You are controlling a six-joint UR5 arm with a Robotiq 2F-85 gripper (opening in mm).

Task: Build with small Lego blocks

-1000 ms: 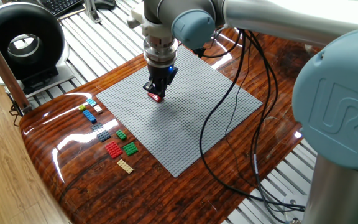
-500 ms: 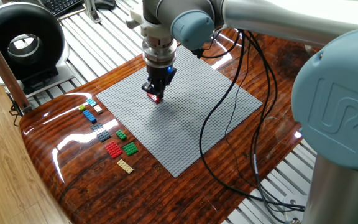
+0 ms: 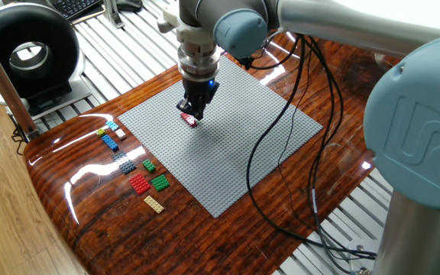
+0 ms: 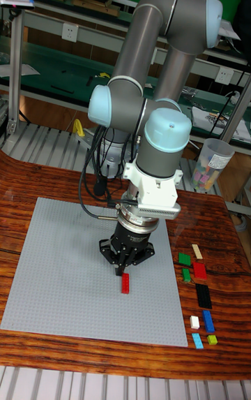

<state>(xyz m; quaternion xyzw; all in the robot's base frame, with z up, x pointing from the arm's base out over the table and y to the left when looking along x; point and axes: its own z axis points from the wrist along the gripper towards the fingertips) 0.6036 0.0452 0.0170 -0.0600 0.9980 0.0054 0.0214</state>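
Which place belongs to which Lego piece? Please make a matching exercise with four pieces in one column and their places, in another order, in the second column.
Pieces:
1. long red brick
2. tan plate
3. cyan piece
4. large green plate

Places (fixed view):
A. on the wooden table, at the near end of the row of loose pieces
B. on the grey baseplate, at the tips of the gripper
C. between the red plate and the baseplate's edge
D. at the far end of the row of loose pieces

Pairs: 1-B, 2-A, 3-D, 4-C
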